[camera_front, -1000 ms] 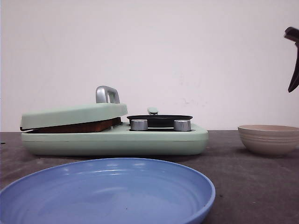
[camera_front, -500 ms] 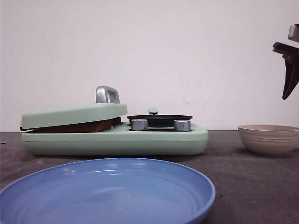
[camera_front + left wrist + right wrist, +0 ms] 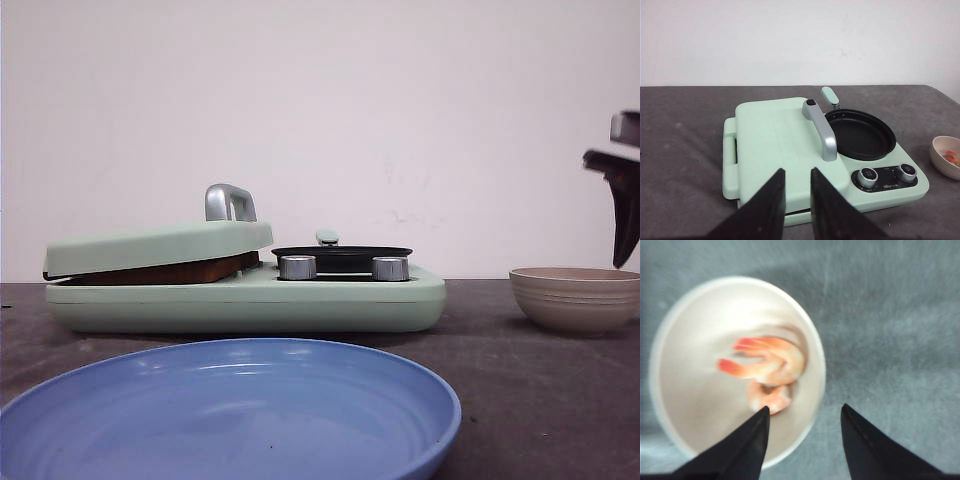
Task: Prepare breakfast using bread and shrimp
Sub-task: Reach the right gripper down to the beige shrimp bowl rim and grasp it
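Observation:
The bread [image 3: 170,272] shows only as a brown crust edge squeezed between the lid and base of the mint-green breakfast maker [image 3: 250,300]. The shrimp [image 3: 772,365], orange-pink, lie in a beige bowl [image 3: 695,340], which stands right of the maker in the front view [image 3: 575,300]. My right gripper [image 3: 805,410] is open and empty just above the bowl, its jaws on either side of the rim; it also shows in the front view [image 3: 627,240]. My left gripper [image 3: 797,171] hovers before the maker's closed lid [image 3: 775,140], empty, with a narrow gap between its jaws.
The maker has a silver lid handle [image 3: 821,130], a round black pan [image 3: 860,134] and two knobs [image 3: 867,175]. A large blue plate [image 3: 230,410] lies at the table's front. The bowl also shows in the left wrist view [image 3: 942,160].
My right gripper has come in from the right edge and moved down towards the bowl. The maker, plate and bowl have not moved.

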`<state>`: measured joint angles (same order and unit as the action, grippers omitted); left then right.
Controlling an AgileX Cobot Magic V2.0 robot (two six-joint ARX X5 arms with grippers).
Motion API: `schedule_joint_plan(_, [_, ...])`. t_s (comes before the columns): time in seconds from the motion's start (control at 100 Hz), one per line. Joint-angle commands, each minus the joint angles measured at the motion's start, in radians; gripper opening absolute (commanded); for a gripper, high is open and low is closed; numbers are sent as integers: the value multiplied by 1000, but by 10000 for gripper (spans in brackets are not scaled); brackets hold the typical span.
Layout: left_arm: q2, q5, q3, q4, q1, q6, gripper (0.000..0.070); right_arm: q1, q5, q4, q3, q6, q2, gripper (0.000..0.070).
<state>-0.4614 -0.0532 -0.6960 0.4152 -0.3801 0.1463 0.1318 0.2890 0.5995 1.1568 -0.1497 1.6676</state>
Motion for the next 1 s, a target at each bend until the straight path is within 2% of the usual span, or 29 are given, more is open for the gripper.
schedule_joint_plan(0.0, [-1, -2, -2, -11, -2, -11, 17, 2, -2, -16, 18, 17, 29, 276])
schedule_joint_plan(0.24, [-1, -4, -2, -11, -2, -15, 17, 3, -6, -68, 18, 19, 72, 274])
schedule_joint_plan(0.38, [-2, -4, -2, -11, -2, -15, 17, 3, -10, -108, 18, 18, 72, 241])
schedule_joint_plan(0.92, [-2, -4, -2, -11, -2, -16, 17, 3, -31, -183, 22, 3, 156, 236])
schedule_joint_plan(0.99, [-2, -4, -2, -10, -2, -21, 17, 3, -31, -194, 22, 4, 156, 199])
